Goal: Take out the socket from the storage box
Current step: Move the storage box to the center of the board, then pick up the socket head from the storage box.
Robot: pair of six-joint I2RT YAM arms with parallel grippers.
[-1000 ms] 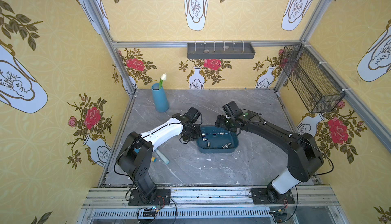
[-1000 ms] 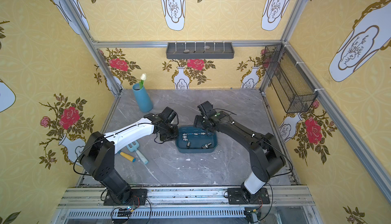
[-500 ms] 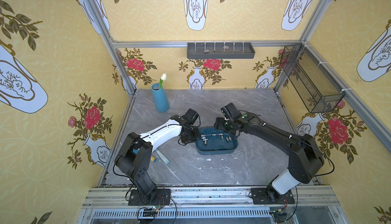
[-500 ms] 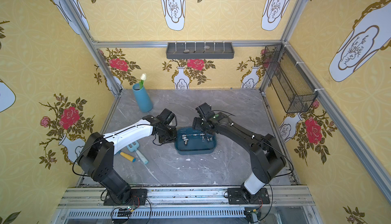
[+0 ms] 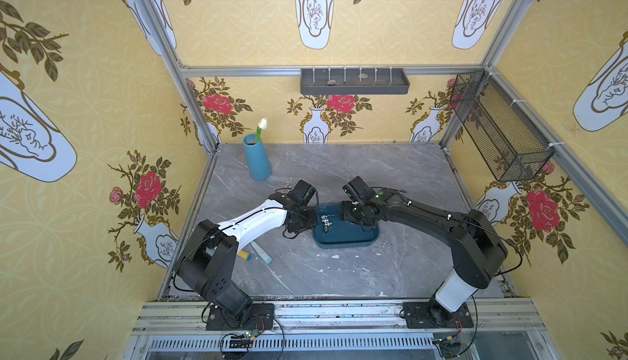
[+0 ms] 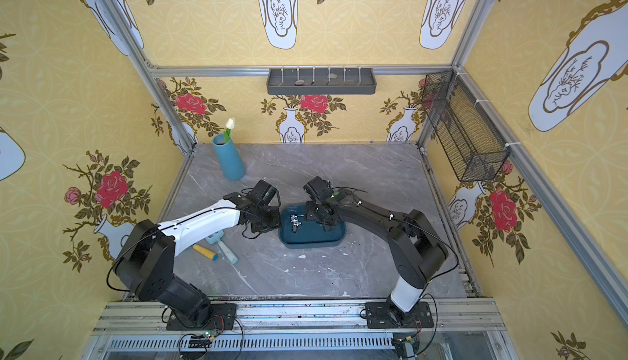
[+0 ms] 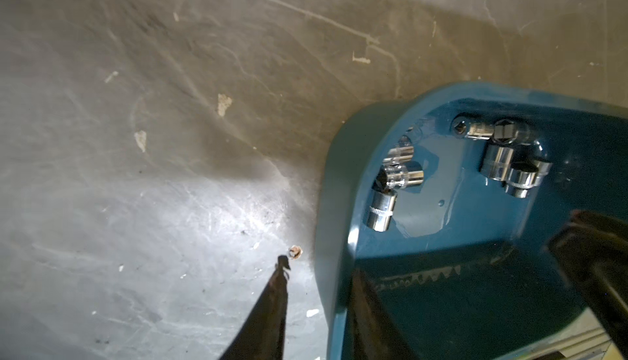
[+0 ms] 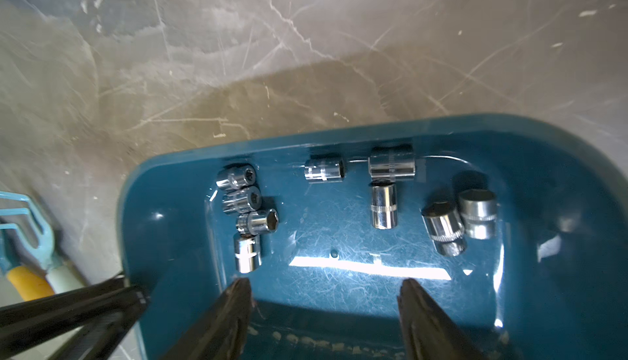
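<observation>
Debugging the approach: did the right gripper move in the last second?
Yes. In both top views the right gripper has shifted away from the mesh basket, toward the table front, now over the storage box.

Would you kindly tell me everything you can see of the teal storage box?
The storage box is a shallow, glossy dark-teal plastic tub with rounded corners and a flared rim, its floor scratched. It rests on the grey marble table, holding several loose chrome sockets. The left pincer straddles one end wall, jaws apart; the right pincer stands open over its floor.
</observation>
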